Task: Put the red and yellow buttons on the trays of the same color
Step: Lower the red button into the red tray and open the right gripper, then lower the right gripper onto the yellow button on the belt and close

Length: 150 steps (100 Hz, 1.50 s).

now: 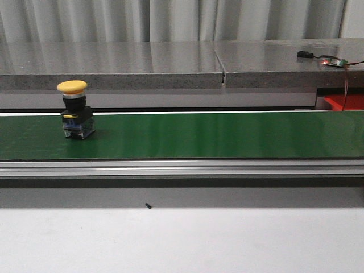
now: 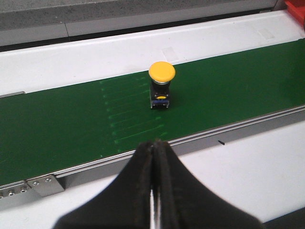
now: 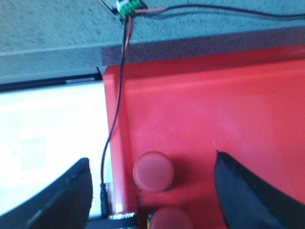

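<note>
The green conveyor belt (image 1: pixel 216 135) runs the full width of the front view, with a grey stone ledge (image 1: pixel 114 65) behind it and a white table surface (image 1: pixel 182 242) in front. In the right wrist view a red tray (image 3: pixel 200 109) fills most of the picture, lying directly under the right gripper (image 3: pixel 152 191). That gripper's two dark fingers (image 3: pixel 62 200) stand wide apart and grip nothing. Between them, resting in the tray, sits a red button (image 3: pixel 152 171), with the top of a second red button (image 3: pixel 170 218) just beside it (blurred, so little more can be told). A thin black and red wire (image 3: pixel 116 105) comes down from the ledge along the tray's edge, close to one of the fingers.

The left gripper (image 2: pixel 153 157) has its fingers pressed together with no gap between the tips, and nothing is caught in them. It hangs over the belt's near metal rail (image 2: pixel 200 140). The yellow button (image 2: pixel 161 85) stands upright on the belt, ahead of the left fingertips and apart from them; in the front view it sits toward the belt's left end (image 1: pixel 75 109).
</note>
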Each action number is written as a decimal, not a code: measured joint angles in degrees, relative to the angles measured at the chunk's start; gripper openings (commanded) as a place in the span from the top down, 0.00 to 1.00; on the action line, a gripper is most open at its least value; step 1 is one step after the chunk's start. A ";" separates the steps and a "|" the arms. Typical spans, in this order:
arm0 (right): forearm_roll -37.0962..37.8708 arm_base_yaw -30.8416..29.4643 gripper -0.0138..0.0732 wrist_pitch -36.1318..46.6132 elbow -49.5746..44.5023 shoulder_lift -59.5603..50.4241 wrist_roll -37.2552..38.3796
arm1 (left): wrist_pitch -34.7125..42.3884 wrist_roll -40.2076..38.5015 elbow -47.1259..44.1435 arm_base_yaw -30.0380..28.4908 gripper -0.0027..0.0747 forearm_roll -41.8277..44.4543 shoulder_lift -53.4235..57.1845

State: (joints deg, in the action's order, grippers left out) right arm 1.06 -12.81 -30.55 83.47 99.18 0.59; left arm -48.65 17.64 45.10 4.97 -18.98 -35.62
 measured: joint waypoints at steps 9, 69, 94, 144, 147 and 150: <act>0.00 0.73 0.22 1.14 -4.31 -5.37 0.00 | 0.00 0.00 0.00 0.00 0.99 0.00 0.00; -2.68 14.33 0.22 -2.62 -15.90 -22.11 0.00 | 0.00 0.00 0.00 0.00 0.99 -0.13 0.00; -2.91 23.71 0.22 -3.35 -15.90 -22.11 0.00 | 0.00 0.00 0.00 0.00 0.99 -0.13 0.00; -13.04 33.46 0.17 -8.76 -12.47 -12.61 -12.93 | 0.00 0.00 0.00 0.00 0.99 -0.13 0.00; -14.75 33.98 0.17 -9.11 -11.88 -11.76 -14.91 | 0.00 0.00 0.00 0.00 0.99 -0.13 0.00; -16.94 34.27 0.17 -9.43 -11.34 -10.95 -16.84 | 0.00 0.00 0.00 0.00 0.99 -0.13 0.00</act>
State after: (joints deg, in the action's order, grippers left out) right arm -15.89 21.46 -39.98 72.13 88.23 -16.25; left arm -48.65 17.64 45.10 4.97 -19.11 -35.62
